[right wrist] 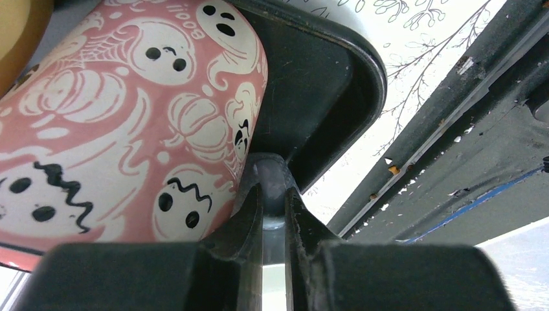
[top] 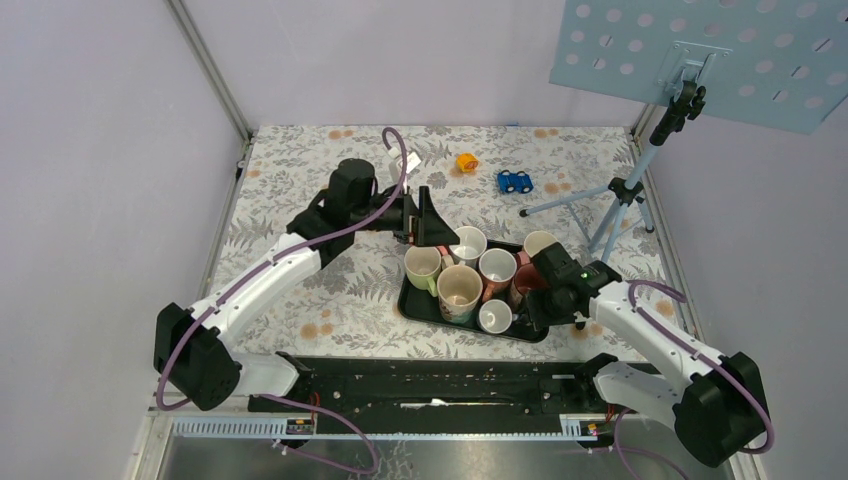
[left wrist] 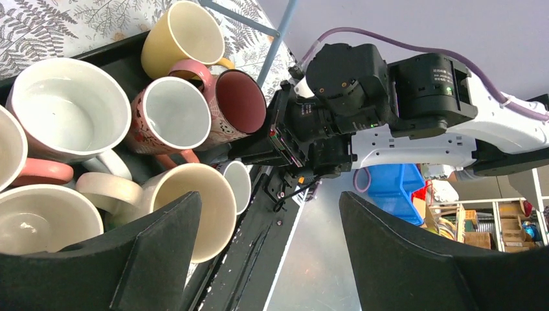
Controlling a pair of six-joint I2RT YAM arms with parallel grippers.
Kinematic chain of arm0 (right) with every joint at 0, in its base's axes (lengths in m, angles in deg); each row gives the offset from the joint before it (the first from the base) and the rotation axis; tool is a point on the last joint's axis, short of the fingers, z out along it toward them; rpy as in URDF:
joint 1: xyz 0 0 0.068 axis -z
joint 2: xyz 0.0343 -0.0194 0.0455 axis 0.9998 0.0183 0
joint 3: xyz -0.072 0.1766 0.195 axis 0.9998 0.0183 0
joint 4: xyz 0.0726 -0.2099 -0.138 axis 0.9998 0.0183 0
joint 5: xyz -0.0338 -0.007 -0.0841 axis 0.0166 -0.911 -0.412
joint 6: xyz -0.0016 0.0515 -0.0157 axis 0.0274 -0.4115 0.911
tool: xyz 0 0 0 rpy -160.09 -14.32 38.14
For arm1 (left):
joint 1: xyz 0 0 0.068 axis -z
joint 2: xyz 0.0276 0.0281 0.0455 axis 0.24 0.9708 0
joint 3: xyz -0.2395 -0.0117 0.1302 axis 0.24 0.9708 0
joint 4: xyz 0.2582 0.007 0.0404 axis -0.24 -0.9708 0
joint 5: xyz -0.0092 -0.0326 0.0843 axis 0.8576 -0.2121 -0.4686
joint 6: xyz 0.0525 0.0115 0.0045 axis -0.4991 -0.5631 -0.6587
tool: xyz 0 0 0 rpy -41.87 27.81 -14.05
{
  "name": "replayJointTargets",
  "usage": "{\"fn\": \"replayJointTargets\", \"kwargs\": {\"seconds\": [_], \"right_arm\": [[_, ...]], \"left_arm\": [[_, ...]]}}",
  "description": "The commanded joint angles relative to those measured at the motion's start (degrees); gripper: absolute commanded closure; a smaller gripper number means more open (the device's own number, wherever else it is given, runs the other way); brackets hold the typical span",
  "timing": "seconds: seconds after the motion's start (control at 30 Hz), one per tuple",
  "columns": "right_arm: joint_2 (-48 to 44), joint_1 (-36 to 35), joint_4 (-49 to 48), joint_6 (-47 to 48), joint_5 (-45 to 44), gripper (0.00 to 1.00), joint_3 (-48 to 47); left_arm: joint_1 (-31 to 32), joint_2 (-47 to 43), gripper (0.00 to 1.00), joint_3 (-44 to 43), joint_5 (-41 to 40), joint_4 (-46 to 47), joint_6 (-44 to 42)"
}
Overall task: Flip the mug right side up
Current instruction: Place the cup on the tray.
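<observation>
Black plastic tray [top: 408, 300] on floral-print counter [top: 300, 200], front centre, holding clustered ceramic mugs [top: 460, 288]; pink ghost-patterned mug [top: 524, 285] at its right end. Small orange toy [top: 466, 161] and blue toy car [top: 514, 182] behind the tray. Metal tripod stand [top: 625, 195] at rear right.

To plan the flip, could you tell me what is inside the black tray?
Eight mugs crowd the black tray, seven showing open mouths, the pink ghost mug tilted. Anything beneath them is covered.

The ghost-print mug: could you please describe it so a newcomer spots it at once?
Find the black plastic tray of mugs on the floral table. At its right end, beside the right gripper, is the pink ceramic mug printed with white ghosts and pumpkins. It alone is dark red inside.
</observation>
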Motion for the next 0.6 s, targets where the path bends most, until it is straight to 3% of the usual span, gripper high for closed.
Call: {"fn": "replayJointTargets", "kwargs": {"seconds": [0.0,0.57], "right_arm": [[0.6,-0.4,1.2,-0.4,0.8,0.85,-2.5],[2.5,-0.4,-0.9,-0.1,1.4,0.76,-3.5]], "left_arm": [[0.3,-1.8,0.18,-2.1,0.8,0.9,-2.3],[1.9,-1.8,0.18,-1.9,0.5,0.7,-2.8]]}}
